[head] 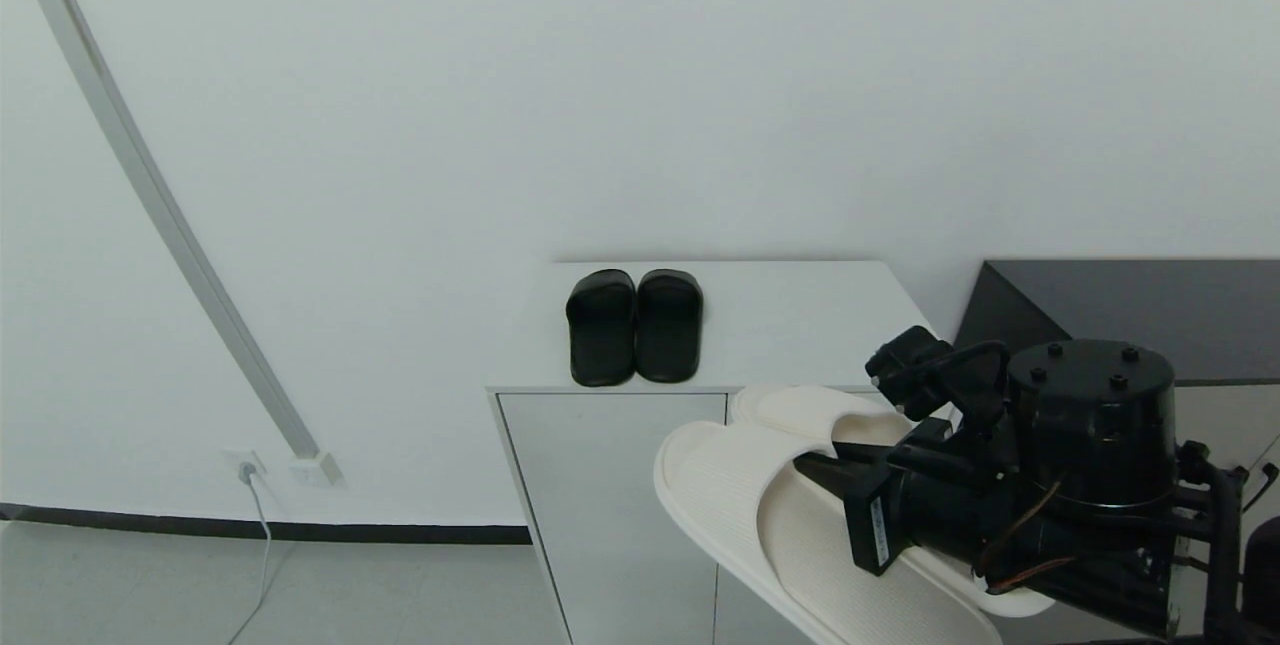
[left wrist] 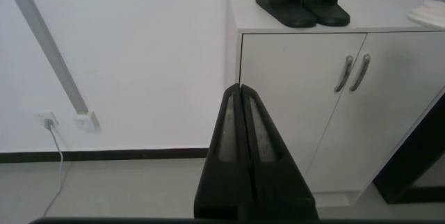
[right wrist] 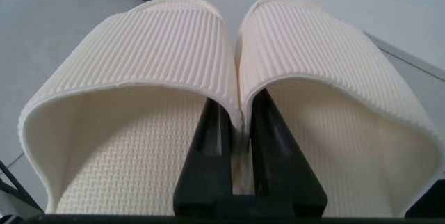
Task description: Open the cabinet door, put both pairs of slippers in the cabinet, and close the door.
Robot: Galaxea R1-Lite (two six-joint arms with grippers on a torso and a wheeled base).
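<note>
The right gripper (right wrist: 236, 113) clamps its fingers on the inner edges of the cream slippers (head: 740, 495), before the closed cabinet (head: 610, 485); the black slippers (head: 634, 325) sit paired on its top. The left gripper (left wrist: 240, 113) holds its fingers together, empty

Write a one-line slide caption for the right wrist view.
Right gripper shut on the adjoining inner walls of the cream slippers, which it holds side by side.

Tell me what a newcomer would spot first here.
The white slippers, pinched side by side in the right gripper and held close to the cabinet. Next, the black slippers, sitting paired on the cabinet top, with the doors shut.
</note>
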